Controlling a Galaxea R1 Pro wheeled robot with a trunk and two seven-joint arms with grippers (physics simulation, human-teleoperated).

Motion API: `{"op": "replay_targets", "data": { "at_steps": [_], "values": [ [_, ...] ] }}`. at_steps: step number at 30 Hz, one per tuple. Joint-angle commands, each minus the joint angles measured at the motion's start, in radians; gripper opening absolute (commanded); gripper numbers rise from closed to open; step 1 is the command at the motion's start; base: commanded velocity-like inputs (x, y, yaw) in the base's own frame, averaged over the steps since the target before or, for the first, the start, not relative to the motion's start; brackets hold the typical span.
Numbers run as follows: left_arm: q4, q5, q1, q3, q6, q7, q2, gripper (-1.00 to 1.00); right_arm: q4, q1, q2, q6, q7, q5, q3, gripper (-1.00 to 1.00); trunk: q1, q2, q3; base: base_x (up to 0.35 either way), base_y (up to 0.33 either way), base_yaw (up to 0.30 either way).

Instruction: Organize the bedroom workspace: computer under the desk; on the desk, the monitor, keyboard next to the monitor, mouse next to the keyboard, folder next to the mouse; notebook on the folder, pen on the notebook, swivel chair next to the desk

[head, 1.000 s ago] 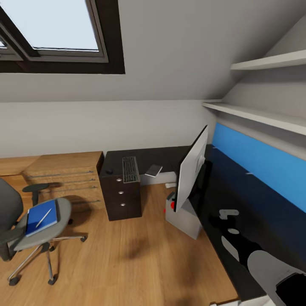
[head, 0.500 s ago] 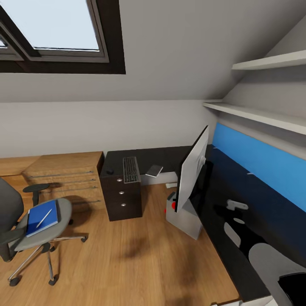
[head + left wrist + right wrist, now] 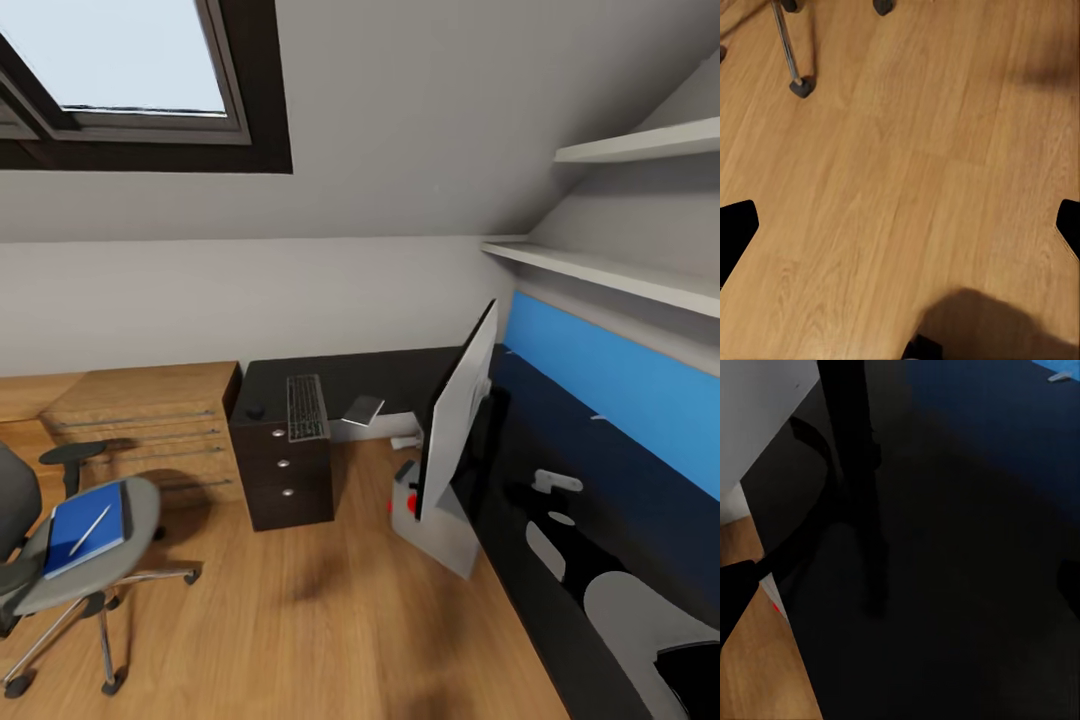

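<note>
The grey swivel chair (image 3: 60, 560) stands on the floor at the left, apart from the desk (image 3: 380, 372). On its seat lies the blue folder (image 3: 85, 515) with the pen (image 3: 90, 530) on top. The keyboard (image 3: 306, 407), mouse (image 3: 256, 411) and notebook (image 3: 363, 408) lie on the desk's far wing. The monitor (image 3: 455, 410) stands edge-on on the right wing, above the computer (image 3: 435, 520). My right gripper (image 3: 900, 585) hangs open over the desk top beside the monitor's stand (image 3: 862, 487). My left gripper (image 3: 900, 232) is open above bare floor near a chair caster (image 3: 801, 86).
A light wooden drawer chest (image 3: 150, 420) sits against the wall left of the desk's black drawer unit (image 3: 285, 470). White shelves (image 3: 600, 265) run above the right wing under the sloped ceiling. Wooden floor (image 3: 300, 600) lies between chair and desk.
The whole head view has shifted a little, so the camera has moved. The pale parts of my right arm over the desk have slid slightly right. Nothing was gripped or released.
</note>
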Motion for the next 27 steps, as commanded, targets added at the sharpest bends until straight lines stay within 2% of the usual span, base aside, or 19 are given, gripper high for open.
{"op": "replay_targets", "data": {
  "at_steps": [1,14,27],
  "values": [
    [0.001,0.010,-0.001,-0.002,-0.004,0.000,0.000,1.00,0.001,-0.001,-0.001,-0.004,-0.005,-0.011,0.008,1.00,0.001,-0.002,-0.002,0.305,0.000,0.000],
    [0.001,0.010,-0.001,-0.002,-0.002,0.000,0.000,1.00,0.005,-0.001,0.000,-0.008,-0.005,-0.009,0.010,1.00,0.001,-0.002,-0.002,0.272,0.000,0.000],
    [0.001,0.010,-0.001,-0.002,-0.003,0.000,0.000,1.00,0.005,-0.001,0.001,-0.008,-0.005,-0.009,0.010,1.00,0.001,-0.002,-0.002,0.147,0.000,0.000]
  ]
}}
